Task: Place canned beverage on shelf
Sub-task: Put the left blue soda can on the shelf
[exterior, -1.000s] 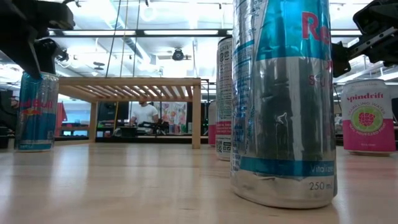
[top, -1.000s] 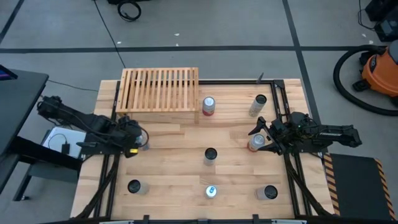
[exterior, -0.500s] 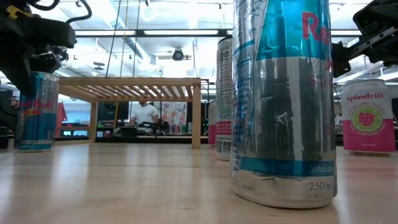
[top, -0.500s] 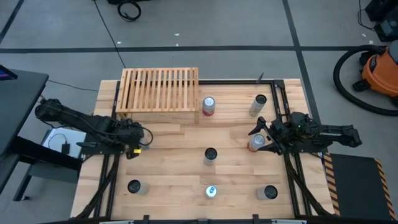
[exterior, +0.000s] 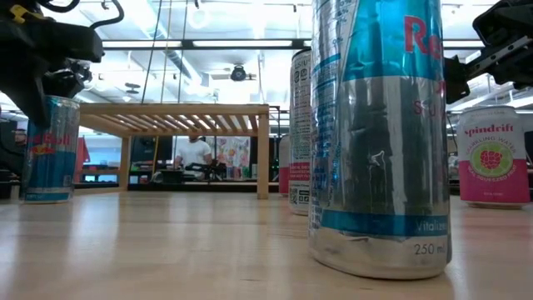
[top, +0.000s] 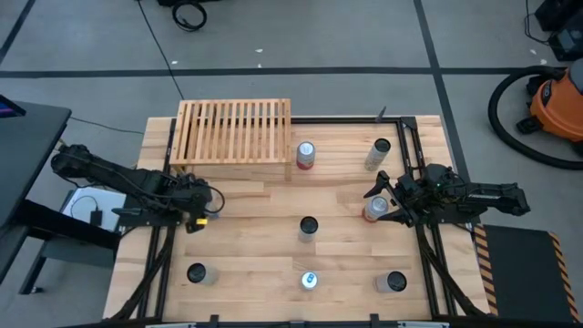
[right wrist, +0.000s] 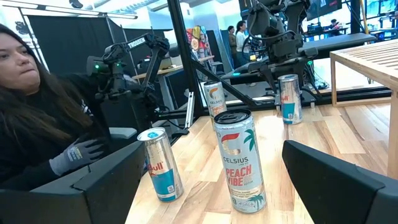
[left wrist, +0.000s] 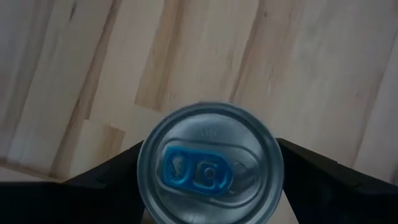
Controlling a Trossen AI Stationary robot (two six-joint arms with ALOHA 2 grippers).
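Because the shelf (top: 234,133) stands just beyond it, I have the left gripper (top: 206,206) clamped from above round a blue can (exterior: 50,148) resting on the table (top: 264,246); the right gripper (top: 383,204) waits wide open beside another can (top: 373,210).

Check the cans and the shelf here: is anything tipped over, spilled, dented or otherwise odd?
Nothing stands out. Every can in the high view stands upright on the table, with no spill showing. The shelf sits square at the back and carries no can yet. The left gripper is around a Red Bull can, which stands upright.
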